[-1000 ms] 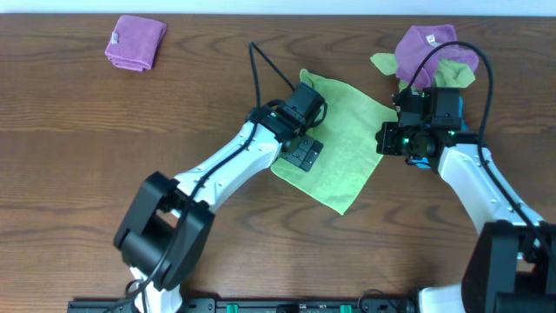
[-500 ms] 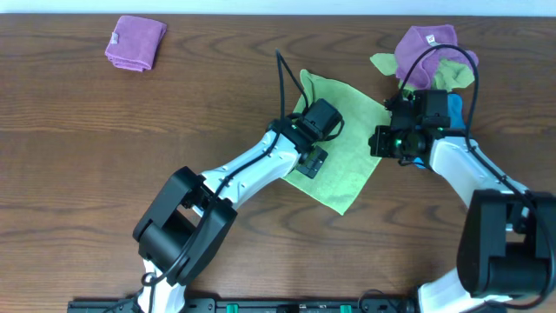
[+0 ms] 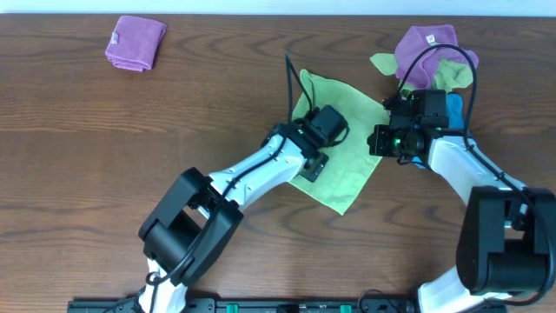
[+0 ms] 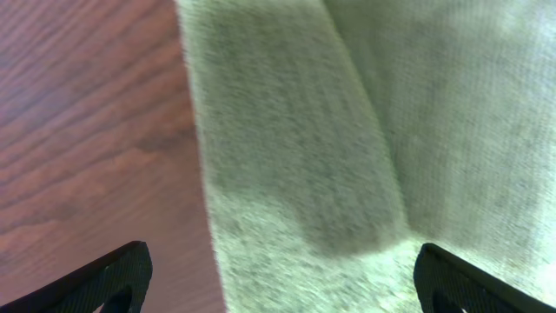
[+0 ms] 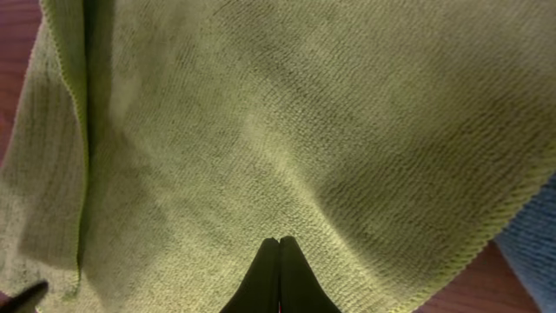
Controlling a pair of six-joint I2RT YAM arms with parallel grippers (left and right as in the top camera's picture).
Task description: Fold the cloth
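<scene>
The lime-green square terry cloth (image 3: 352,169) lies central, a blue cloth (image 3: 453,109) just right of it. Bunched purple-and-olive cloths (image 3: 426,48) lie behind that; a folded purple cloth (image 3: 135,42), far back-left.

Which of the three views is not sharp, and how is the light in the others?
Left wrist: the cloth looks soft and smeared, its weave lost. Right wrist: sharp, the weave shows thread by thread, dimmer toward the top. Overhead: sharp and evenly lit, no strong glare.

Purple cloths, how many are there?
2: one folded purple cloth lies alone top left; one crumpled purple cloth sits top right, bunched with an olive-green cloth.
</scene>
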